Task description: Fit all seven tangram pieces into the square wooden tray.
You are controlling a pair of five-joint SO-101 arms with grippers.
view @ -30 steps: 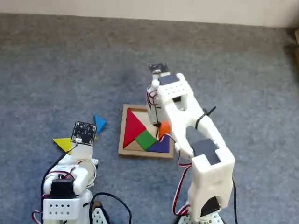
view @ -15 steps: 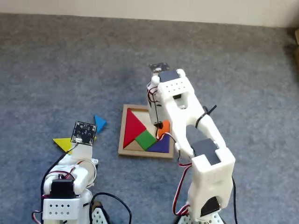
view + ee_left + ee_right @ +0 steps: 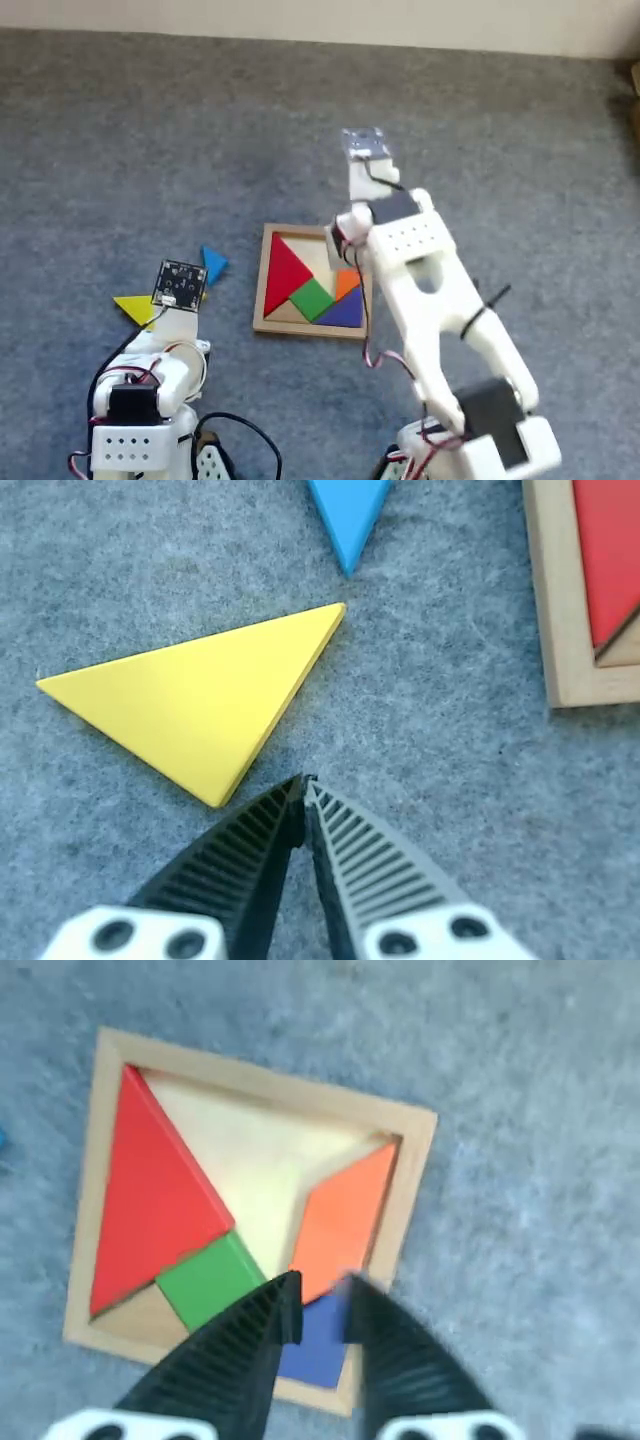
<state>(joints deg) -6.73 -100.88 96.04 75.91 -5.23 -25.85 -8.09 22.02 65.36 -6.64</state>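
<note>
The right gripper (image 3: pixel 320 1292) hangs over the orange piece (image 3: pixel 345 1220) in the tray (image 3: pixel 415 1175), slightly spread and empty. The left gripper (image 3: pixel 304 785), pressed together, sits just beside the yellow triangle (image 3: pixel 195 695)

The left arm (image 3: pixel 150 390) is wearing white printed shells around black servo blocks, and a row of small round holes is running along its base bracket. Red and black wires (image 3: pixel 140 375) are looping out near its joints. A square black camera board (image 3: pixel 182 283) is sitting on its wrist. The right arm (image 3: pixel 440 300) is showing the same white shells, with red cables (image 3: pixel 385 410) trailing beside it and a thin black tie (image 3: pixel 487 300) wrapping one link. The left tool (image 3: pixel 303 780) and right tool (image 3: pixel 318 1295) are each carrying black ribbed fingers tapering from white mounts with dark screw holes.
</note>
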